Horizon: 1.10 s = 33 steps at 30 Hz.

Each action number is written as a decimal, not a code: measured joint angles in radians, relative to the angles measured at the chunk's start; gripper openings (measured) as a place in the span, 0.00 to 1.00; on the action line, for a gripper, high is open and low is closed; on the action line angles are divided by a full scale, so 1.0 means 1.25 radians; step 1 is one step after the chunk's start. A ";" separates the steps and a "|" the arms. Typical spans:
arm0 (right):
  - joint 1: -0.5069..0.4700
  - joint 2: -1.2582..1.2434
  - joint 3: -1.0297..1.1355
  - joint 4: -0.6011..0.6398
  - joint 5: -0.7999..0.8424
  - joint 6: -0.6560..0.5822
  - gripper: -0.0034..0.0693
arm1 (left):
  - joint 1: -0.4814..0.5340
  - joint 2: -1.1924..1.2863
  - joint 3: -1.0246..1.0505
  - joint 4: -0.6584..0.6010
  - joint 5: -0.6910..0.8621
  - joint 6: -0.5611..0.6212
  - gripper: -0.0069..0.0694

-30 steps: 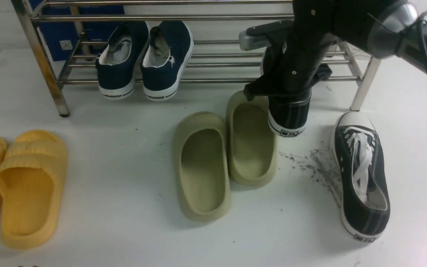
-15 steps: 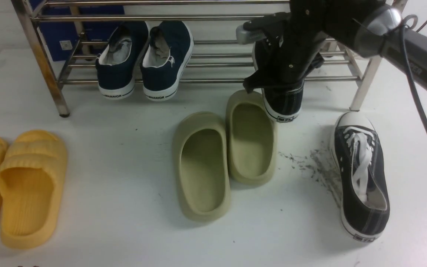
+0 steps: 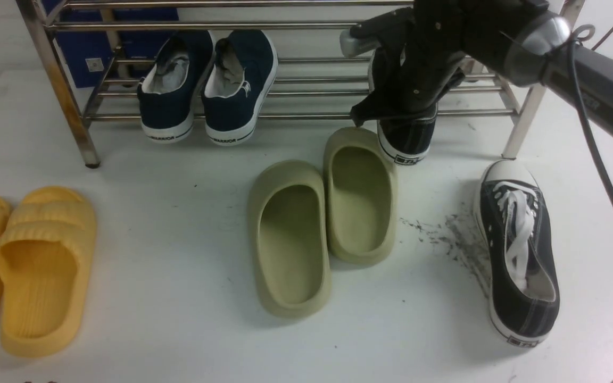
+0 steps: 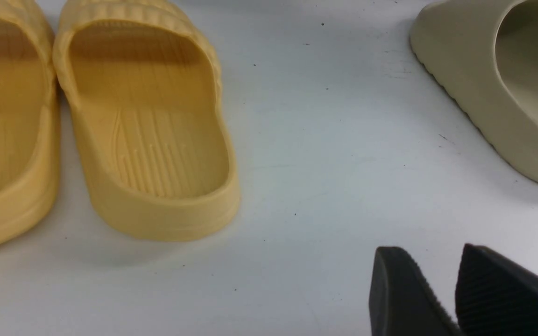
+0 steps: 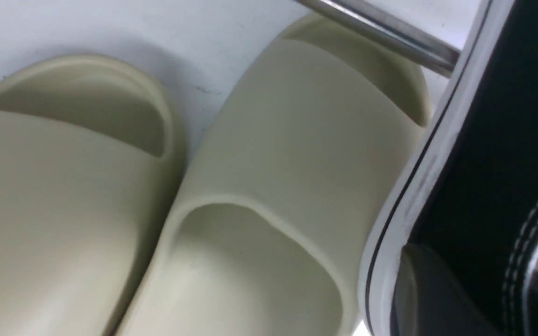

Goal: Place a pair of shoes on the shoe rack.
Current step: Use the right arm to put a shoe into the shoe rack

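My right gripper is opening slightly around the side wall of one black sneaker. The sneaker is toe-first at the right end of the shoe rack, level with its lower shelf, heel sticking out over the front bar. In the right wrist view the gripper's fingers are at the sneaker's black canvas wall; the toe is hidden. The other black sneaker lies on the white table at the right, toe toward the rack. My left gripper is slightly open and empty, low over the table.
Two navy slip-ons sit on the rack's lower shelf at the left. Two olive slippers lie in the middle, one touching the heel of the sneaker at the rack. Yellow slippers lie at the left. Dark scuff marks are beside the loose sneaker.
My right arm has carried the sneaker away from me and into the rack; its heel has moved from beside the olive slipper to the front bar. The rest has not moved.
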 joint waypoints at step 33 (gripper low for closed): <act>-0.048 -0.109 0.168 0.090 0.156 0.048 0.04 | 0.000 0.000 0.000 0.000 0.000 0.000 0.40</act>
